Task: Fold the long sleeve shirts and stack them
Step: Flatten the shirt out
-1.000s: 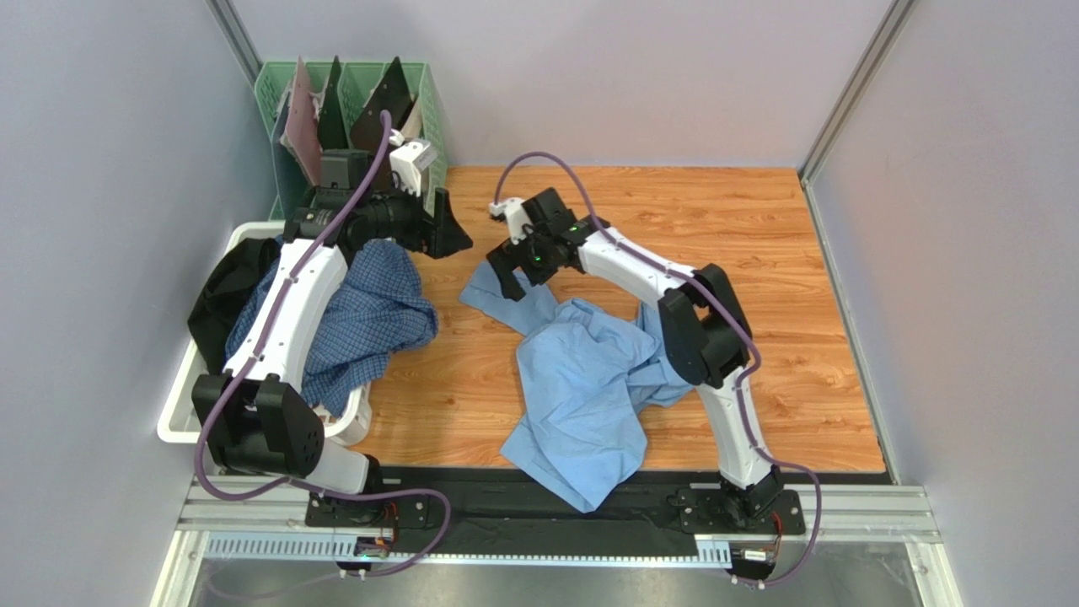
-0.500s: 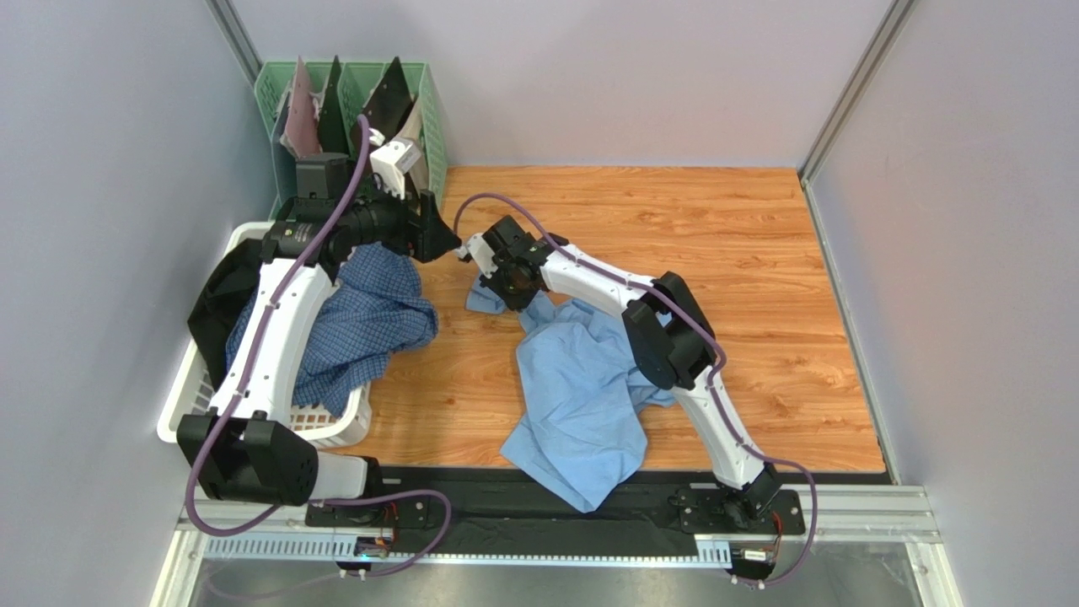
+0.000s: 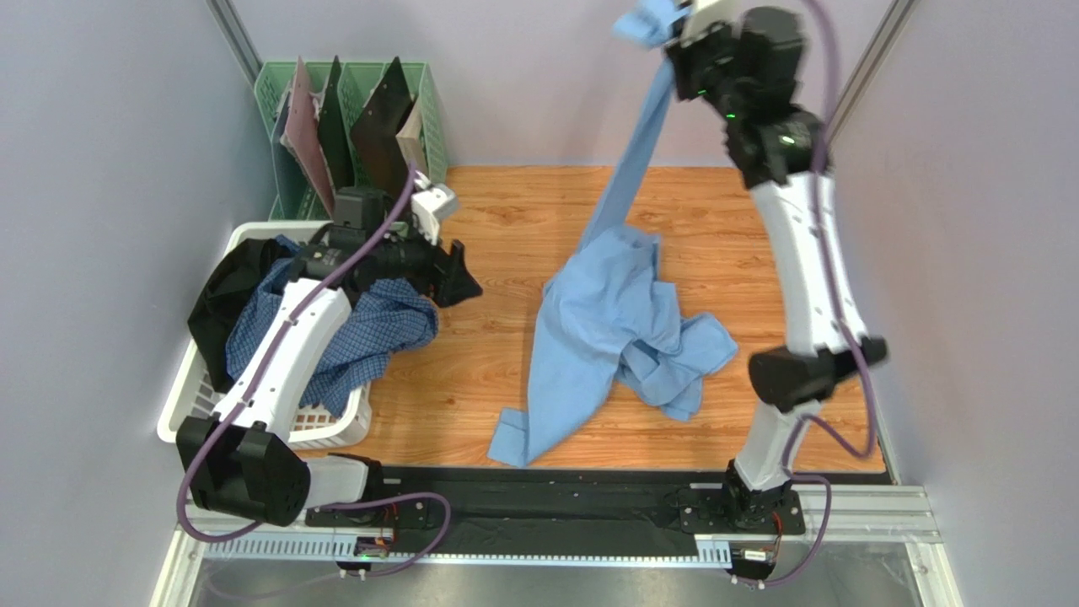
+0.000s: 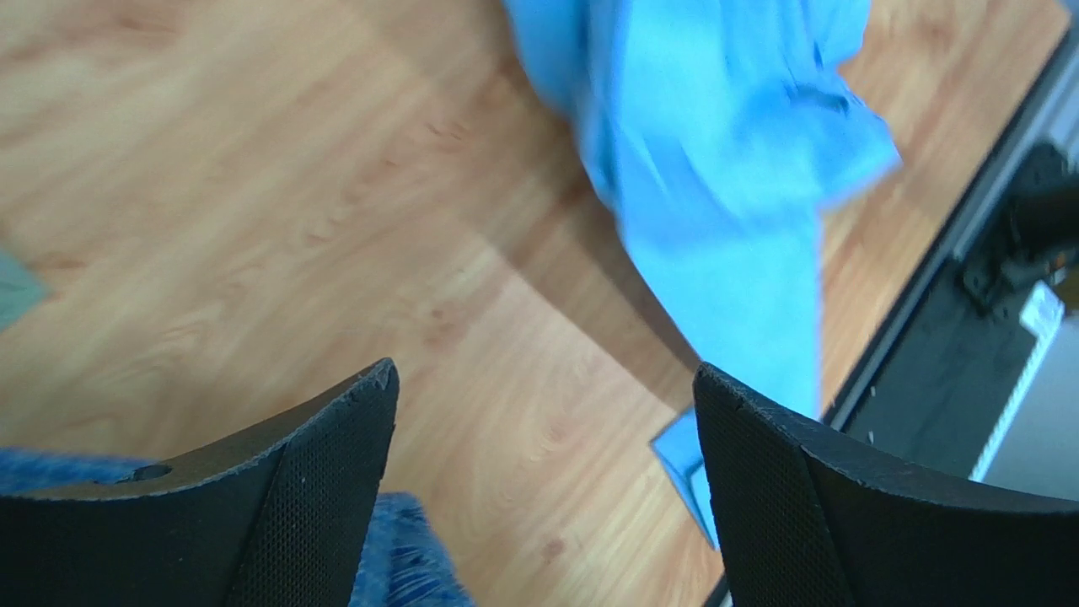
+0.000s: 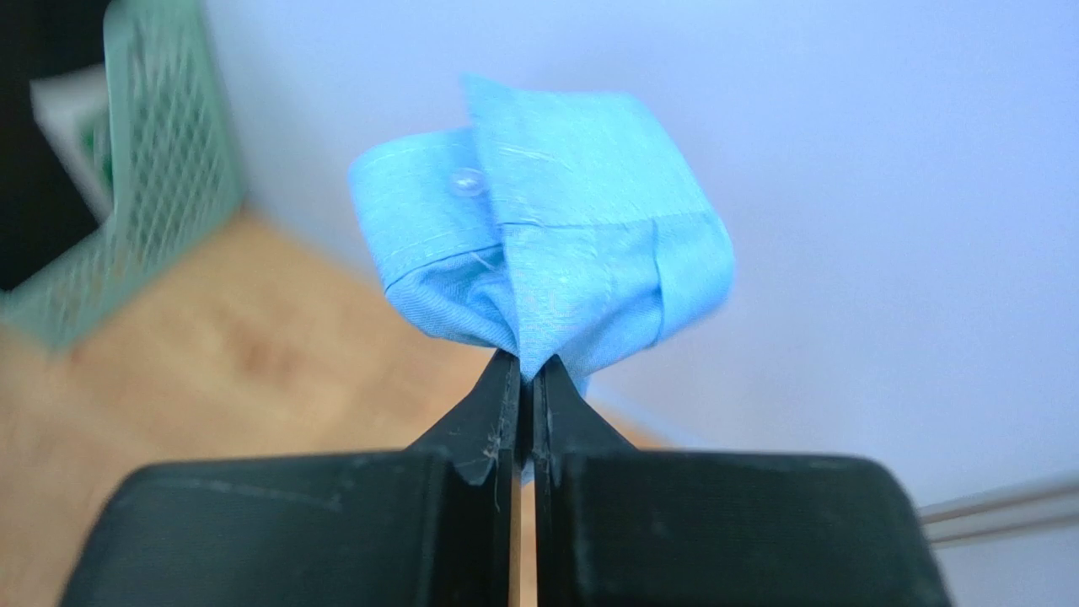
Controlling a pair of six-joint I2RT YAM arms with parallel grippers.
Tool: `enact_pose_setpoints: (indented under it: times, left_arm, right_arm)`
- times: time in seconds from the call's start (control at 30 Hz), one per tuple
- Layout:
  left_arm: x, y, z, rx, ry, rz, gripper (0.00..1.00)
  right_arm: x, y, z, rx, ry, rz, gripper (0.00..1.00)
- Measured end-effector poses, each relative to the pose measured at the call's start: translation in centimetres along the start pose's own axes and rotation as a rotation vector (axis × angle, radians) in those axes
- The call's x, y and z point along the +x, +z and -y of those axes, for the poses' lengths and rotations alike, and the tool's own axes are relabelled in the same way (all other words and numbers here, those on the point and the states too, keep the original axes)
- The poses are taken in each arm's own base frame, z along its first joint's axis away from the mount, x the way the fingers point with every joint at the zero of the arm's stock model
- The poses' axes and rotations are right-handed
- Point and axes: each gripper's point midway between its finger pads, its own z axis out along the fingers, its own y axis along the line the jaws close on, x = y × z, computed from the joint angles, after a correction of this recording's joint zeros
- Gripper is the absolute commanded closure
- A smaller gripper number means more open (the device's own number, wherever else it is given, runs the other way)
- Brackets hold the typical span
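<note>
The plain light blue shirt (image 3: 605,323) lies crumpled on the wooden table, with one long strip of it pulled up high toward the back. My right gripper (image 3: 669,28) is raised at the top of the top view and shut on a cuffed end of that shirt (image 5: 545,234). The blue-and-white checked shirt (image 3: 361,331) spills out of the white basket (image 3: 190,402) at left. My left gripper (image 4: 545,386) hangs open over bare wood beside the basket, with nothing between its fingers; the blue shirt (image 4: 722,139) lies ahead of it.
A green crate (image 3: 424,108) holding upright dark boards stands at the back left. A black garment (image 3: 228,294) lies in the basket under the checked shirt. Grey walls close in on both sides and the back. A black rail (image 3: 557,493) runs along the near edge.
My right gripper closed on the light blue shirt's end on the table and swung it high to the back right, dragging the shirt out long. The left gripper shifted slightly toward the near edge.
</note>
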Motion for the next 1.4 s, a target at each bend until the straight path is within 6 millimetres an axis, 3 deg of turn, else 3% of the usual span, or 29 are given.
enact_pose_setpoints:
  times: [0.07,0.17,0.27,0.33,0.4,0.5,0.57,0.67,0.77,1.0,1.1,1.17,1.27,1.4]
  left_arm:
    - [1.8,1.7,1.9,0.065,0.023,-0.054,0.01]
    - [4.3,4.5,4.8,0.167,0.045,-0.140,0.01]
    - [5.8,7.3,6.3,0.228,0.071,-0.197,0.01]
    - [6.7,9.4,6.4,0.248,0.074,-0.225,0.01]
    - [7.4,11.7,5.6,0.251,0.056,-0.257,0.01]
    - [8.1,15.1,4.1,0.250,0.039,-0.293,0.01]
    - [8.6,16.7,3.6,0.244,0.047,-0.310,0.01]
    - [8.9,18.0,4.5,0.251,0.086,-0.315,0.01]
    - [7.7,19.3,5.1,0.249,0.136,-0.276,0.01]
    - [0.2,22.8,2.8,0.175,0.315,-0.082,0.05]
    - [-4.1,25.7,1.2,0.143,0.416,-0.002,0.06]
    - [-5.8,27.7,0.2,0.138,0.467,0.020,0.06]
    - [-6.4,30.8,-1.1,0.142,0.511,0.022,0.07]
    - [-3.4,33.6,-2.2,0.175,0.513,-0.050,0.09]
  right_arm:
    - [-7.4,-6.5,3.0,0.104,-0.015,0.198,1.00]
    - [-17.2,-17.6,3.2,0.180,-0.035,0.518,1.00]
    - [-21.5,-24.8,3.9,0.245,-0.045,0.703,1.00]
    - [-22.3,-26.9,5.7,0.336,-0.042,0.751,1.00]
    - [-21.8,-26.6,6.9,0.393,-0.041,0.738,1.00]
    - [-19.9,-23.1,7.5,0.417,-0.048,0.657,1.00]
    - [-18.2,-19.8,7.6,0.416,-0.057,0.588,1.00]
    - [-14.9,-15.3,7.7,0.408,-0.065,0.469,1.00]
    - [-12.9,-13.6,7.5,0.396,-0.069,0.405,1.00]
    - [-13.1,-16.0,7.6,0.410,-0.066,0.419,1.00]
    - [-13.9,-17.7,7.7,0.423,-0.064,0.445,1.00]
    - [-14.4,-18.7,7.9,0.433,-0.065,0.462,1.00]
    - [-14.8,-19.5,8.0,0.442,-0.071,0.474,1.00]
    - [-14.8,-19.7,8.1,0.451,-0.083,0.471,1.00]
